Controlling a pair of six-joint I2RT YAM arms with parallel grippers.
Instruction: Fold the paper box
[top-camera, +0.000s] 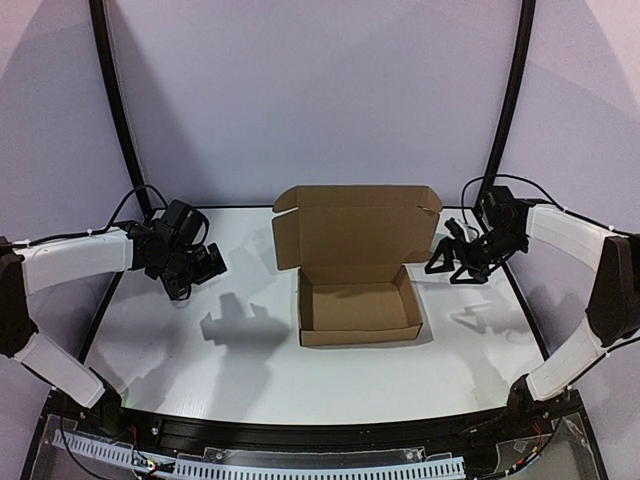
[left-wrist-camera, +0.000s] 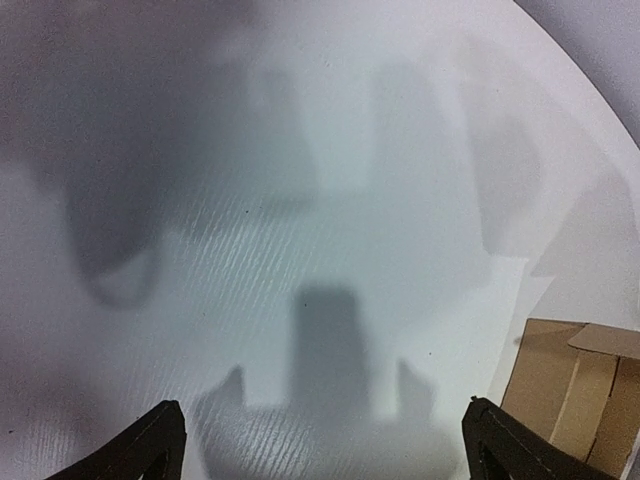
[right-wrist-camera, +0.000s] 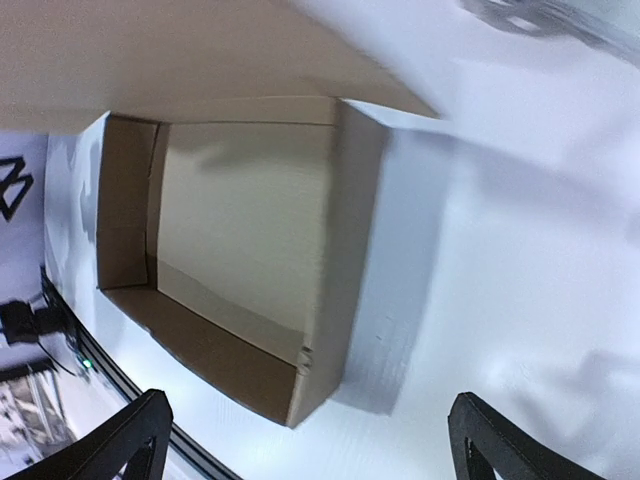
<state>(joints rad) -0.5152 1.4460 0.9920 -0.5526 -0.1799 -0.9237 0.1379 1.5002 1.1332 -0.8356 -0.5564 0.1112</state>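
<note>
The paper box (top-camera: 358, 300) stands in the middle of the bench (top-camera: 200, 370), with its lid upright at the far side. The left claw (left-wrist-camera: 325, 450) and the right claw (right-wrist-camera: 310, 430) are spread wide and hold nothing. The left wrist view catches only one corner of the box, cut off.

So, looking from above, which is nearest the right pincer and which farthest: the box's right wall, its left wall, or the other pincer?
From the right pincer:
1. The right wall of the box, just to its left.
2. The left wall, across the box's open inside.
3. The left pincer, well past the box on the left.
</note>
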